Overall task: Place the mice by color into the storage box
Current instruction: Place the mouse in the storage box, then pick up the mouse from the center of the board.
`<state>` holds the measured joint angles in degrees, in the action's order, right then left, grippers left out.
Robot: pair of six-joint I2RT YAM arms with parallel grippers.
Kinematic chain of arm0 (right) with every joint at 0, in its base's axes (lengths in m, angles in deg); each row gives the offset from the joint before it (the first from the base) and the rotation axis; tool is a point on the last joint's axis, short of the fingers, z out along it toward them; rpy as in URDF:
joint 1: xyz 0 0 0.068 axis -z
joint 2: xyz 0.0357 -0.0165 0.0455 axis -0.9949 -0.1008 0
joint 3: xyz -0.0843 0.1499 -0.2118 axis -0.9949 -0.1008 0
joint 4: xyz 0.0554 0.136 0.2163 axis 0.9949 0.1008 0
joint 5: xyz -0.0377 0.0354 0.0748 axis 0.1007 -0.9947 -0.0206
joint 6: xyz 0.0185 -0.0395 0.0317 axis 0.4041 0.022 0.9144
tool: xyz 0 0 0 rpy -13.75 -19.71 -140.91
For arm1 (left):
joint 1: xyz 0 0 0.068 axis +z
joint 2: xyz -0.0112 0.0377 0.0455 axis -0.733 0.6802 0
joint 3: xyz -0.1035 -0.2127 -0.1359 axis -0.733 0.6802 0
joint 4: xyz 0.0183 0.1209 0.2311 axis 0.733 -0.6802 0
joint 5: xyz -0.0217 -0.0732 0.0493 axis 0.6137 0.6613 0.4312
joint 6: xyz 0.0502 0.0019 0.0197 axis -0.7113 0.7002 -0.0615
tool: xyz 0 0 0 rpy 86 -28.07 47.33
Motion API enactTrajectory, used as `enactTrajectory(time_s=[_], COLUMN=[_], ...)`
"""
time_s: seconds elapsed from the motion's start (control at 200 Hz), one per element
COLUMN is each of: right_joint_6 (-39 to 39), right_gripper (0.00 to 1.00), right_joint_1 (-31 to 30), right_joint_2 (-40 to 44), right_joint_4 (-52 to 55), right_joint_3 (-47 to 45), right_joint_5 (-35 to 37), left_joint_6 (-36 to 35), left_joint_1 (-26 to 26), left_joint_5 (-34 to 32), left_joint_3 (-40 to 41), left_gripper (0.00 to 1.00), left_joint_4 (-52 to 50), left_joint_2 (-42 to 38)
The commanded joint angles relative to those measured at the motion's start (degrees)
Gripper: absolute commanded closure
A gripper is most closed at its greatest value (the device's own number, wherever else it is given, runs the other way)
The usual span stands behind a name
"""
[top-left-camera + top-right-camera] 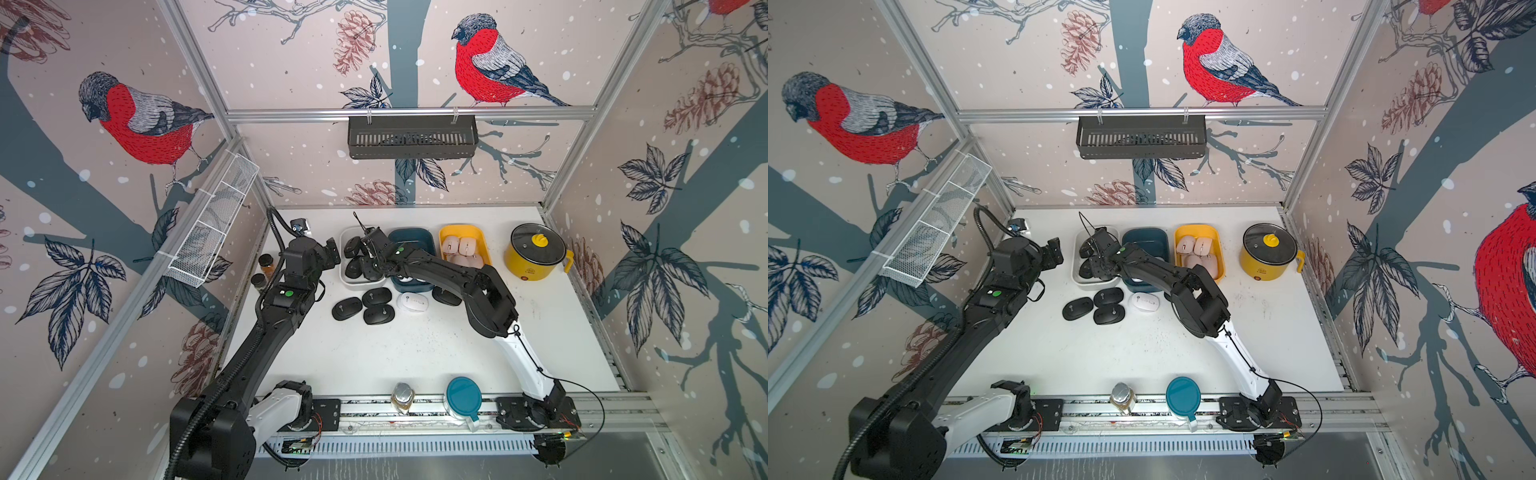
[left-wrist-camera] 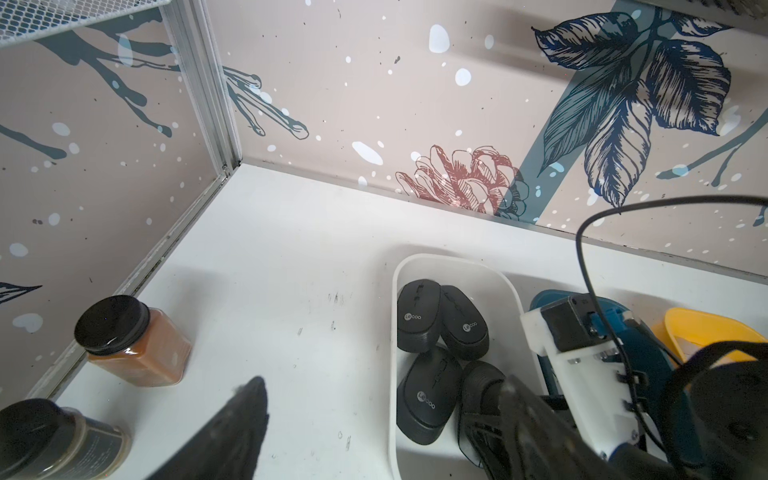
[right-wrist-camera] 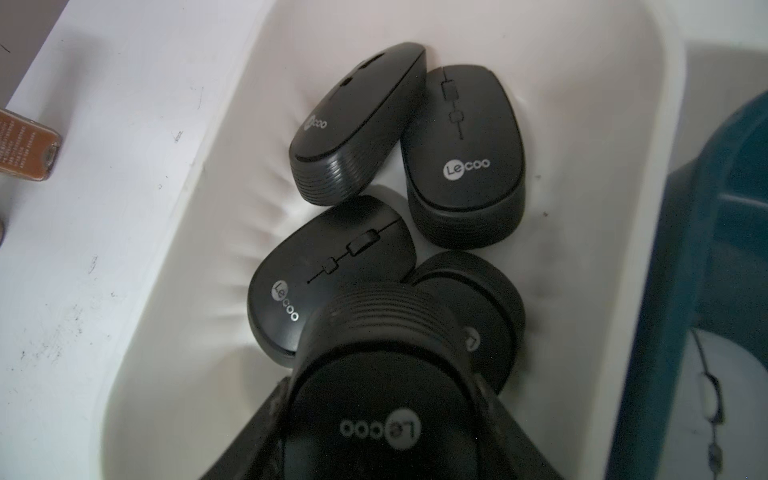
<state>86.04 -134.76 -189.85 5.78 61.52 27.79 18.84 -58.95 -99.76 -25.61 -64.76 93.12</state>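
My right gripper (image 3: 380, 390) is shut on a black mouse (image 3: 374, 365) and holds it low over the white bin (image 3: 195, 232). Several black mice (image 3: 463, 158) lie in that bin (image 1: 344, 279). In both top views the right gripper (image 1: 371, 266) (image 1: 1100, 266) reaches into it. My left gripper (image 2: 382, 380) (image 1: 332, 253) hovers open and empty beside the bin's left rim. Three black mice (image 1: 377, 297) and a white mouse (image 1: 412, 302) lie on the table in front; a further black mouse (image 1: 446, 297) shows under the right arm. Pink mice (image 1: 457, 245) fill the yellow bin (image 1: 461, 230). The teal bin (image 1: 411, 237) sits between.
A yellow pot (image 1: 536, 253) stands at the back right. Two spice jars (image 1: 266, 262) (image 2: 137, 340) stand by the left wall. At the front edge are a jar (image 1: 402, 397) and a teal-lidded container (image 1: 463, 395). A wire basket (image 1: 212, 224) hangs on the left wall.
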Motion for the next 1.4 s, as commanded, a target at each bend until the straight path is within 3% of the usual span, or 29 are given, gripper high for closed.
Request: enactTrajectory(time_s=[0.0,0.25,0.55,0.791,0.976,1.201,1.396], right_joint_6=[-0.73,-1.43,-2.13,-2.96,-4.39,-2.85,-2.09], right_gripper=[0.38,0.30,0.29,0.29,0.29,0.29,0.28], right_joint_1=[0.01,-0.53,-1.48,-1.49,-1.25,1.60,3.30], right_joint_2=[-0.59,1.34,8.32,19.81,29.45,40.90,46.33], right_joint_4=[1.52,1.35,-0.72,-6.73,-10.66,-16.08,-19.27], right_joint_3=[0.84,0.82,-1.59,-13.62,-26.07,-42.54,-50.92], right_joint_5=[2.18,3.57,4.12,3.02,1.91,-5.03,-7.30], left_joint_6=[0.24,0.40,0.34,-1.56,4.49,6.67,10.54], left_joint_1=[0.16,0.31,0.39,0.41,-0.51,-8.12,-8.66], left_joint_5=[0.13,0.00,0.67,5.26,8.79,4.75,4.53], left_joint_3=[-0.49,-0.68,-0.65,-3.12,-3.39,-0.28,6.46], left_gripper=[0.14,0.14,0.14,0.17,0.19,0.19,0.19], left_joint_4=[2.10,1.90,1.73,-2.12,-7.34,-12.95,-15.57], left_joint_2=[0.16,0.52,0.99,2.33,2.91,-0.20,-5.00])
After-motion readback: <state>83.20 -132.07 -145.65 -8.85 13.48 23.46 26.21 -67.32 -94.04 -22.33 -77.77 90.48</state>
